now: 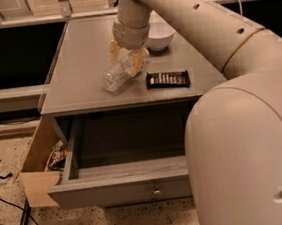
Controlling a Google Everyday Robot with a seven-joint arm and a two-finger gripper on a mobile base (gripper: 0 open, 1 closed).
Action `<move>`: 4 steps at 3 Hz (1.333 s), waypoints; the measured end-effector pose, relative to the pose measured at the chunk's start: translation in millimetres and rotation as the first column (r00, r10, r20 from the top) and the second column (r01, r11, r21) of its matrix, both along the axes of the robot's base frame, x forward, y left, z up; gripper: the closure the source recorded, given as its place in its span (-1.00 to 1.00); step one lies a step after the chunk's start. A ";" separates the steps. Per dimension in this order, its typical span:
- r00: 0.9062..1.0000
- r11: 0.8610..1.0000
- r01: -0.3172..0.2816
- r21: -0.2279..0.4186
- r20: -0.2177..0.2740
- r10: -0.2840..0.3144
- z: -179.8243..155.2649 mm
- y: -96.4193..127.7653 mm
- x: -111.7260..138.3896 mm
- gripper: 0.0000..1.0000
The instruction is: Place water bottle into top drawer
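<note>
The water bottle (116,75), clear and crinkled, lies tilted on the grey cabinet top (78,66), its base toward the front left and its neck up between my fingers. My gripper (126,57) reaches down from above with its yellowish fingers (138,59) closing on the bottle's upper end. The top drawer (114,192) stands pulled out below the cabinet top, with its round metal knob (157,192) at the centre of the front panel. The part of the drawer's inside that shows is bare.
A white bowl (159,35) stands behind the gripper. A dark flat snack bar (167,79) lies right of the bottle. An open brown cardboard box (36,168) sits on the floor left of the drawer. My bulky arm (244,139) fills the right side. Cables lie on the floor at the left.
</note>
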State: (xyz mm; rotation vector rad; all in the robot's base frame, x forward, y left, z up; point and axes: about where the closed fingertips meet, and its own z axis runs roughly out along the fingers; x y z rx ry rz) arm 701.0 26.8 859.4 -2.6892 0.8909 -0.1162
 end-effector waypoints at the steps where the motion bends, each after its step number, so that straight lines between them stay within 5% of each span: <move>1: 1.000 1.000 0.000 0.000 0.000 0.000 0.0 0.0 0.0 0.42; 2: 1.000 1.000 0.000 0.000 0.000 0.000 0.0 0.0 0.0 0.89; 4: 1.000 1.000 0.002 -0.003 0.001 -0.002 0.3 0.3 -0.1 1.00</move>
